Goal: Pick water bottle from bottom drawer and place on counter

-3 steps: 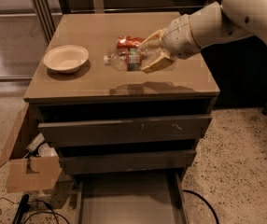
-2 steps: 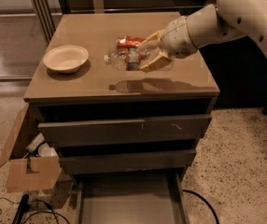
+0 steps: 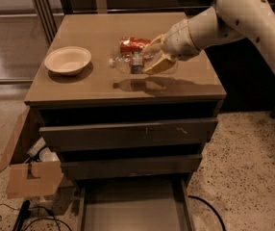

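tan fingers point(image 3: 160, 64) of the gripper point(image 3: 153, 56) clamp the small clear plastic water bottle point(image 3: 127, 62) sideways between them, just over the flat tan counter point(image 3: 84, 88); a red soda can point(image 3: 132, 44) lies just behind them.

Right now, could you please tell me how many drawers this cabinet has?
3: top drawer and middle drawer stacked under the counter, bottom drawer pulled open lowest. The gripper holds the water bottle over the counter.
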You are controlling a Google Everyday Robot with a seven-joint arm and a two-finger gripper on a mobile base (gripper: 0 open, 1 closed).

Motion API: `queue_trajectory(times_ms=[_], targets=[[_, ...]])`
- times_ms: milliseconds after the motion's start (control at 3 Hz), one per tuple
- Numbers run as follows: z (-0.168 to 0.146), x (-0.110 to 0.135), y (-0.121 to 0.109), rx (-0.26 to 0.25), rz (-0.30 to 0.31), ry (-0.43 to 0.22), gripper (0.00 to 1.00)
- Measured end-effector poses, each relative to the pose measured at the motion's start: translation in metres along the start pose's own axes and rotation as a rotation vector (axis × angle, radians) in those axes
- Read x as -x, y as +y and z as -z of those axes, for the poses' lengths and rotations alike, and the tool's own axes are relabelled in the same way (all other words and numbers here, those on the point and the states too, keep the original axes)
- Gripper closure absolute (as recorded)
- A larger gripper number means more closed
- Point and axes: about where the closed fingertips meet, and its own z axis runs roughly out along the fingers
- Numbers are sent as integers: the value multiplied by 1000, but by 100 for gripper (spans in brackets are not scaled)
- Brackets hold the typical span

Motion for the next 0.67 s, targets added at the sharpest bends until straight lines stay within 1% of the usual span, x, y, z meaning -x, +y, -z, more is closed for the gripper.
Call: queue_trajectory(times_ms=[667], targets=[[-19, -28, -4, 24, -40, 66, 100]])
